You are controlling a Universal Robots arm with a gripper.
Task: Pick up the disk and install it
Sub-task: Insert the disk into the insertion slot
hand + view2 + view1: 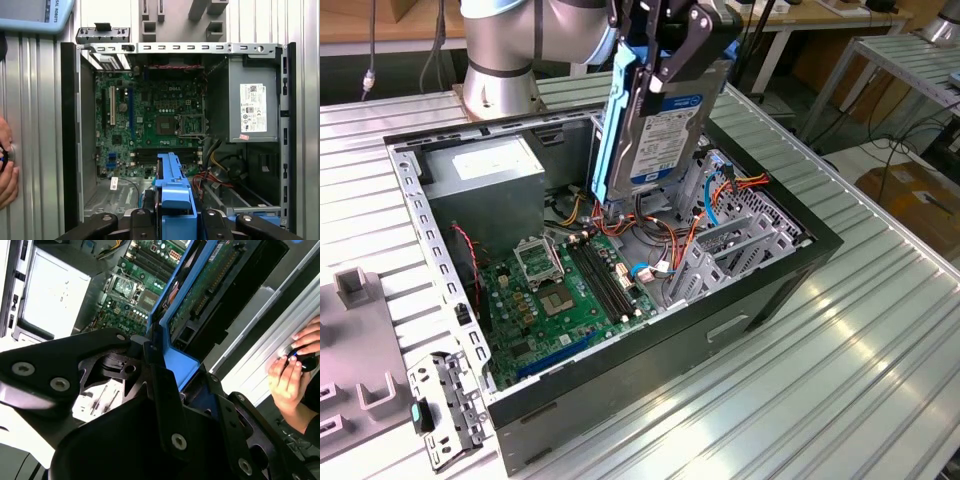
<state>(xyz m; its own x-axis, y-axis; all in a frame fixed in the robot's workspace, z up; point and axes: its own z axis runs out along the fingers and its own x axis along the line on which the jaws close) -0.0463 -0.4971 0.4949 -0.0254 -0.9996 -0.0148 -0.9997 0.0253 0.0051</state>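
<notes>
1. Closest to the wrist, the tool (650, 60) is clamped tight on the disk (665, 135), with black fingers (680, 50) pressing against its blue rails (605, 140). The tool's upper part is cut off at the frame edge in the exterior view.
2. The disk stands on edge, label toward the exterior camera. It hangs over the open computer case (720, 330) and is not seated in any bay. In both wrist views the tool's black body covers much of it. In the second wrist view its green circuit board (210, 285) peeks past.
3. Under its lower end lie orange and red cables (665, 235), just beside the grey drive cage (740, 240). It's hard to make out how much gap remains there.
4. Deeper in, the green motherboard (550, 300) lies flat on the case floor. The grey power supply (485, 165) with its white sticker fills a corner.
5. Outside the case, on the ribbed metal desk (840, 370), a person's hand (292, 370) rests on something small and dark, mostly hidden under the fingertips.
6. Farthest back, the arm's base (500, 70) stands behind the case.
</notes>
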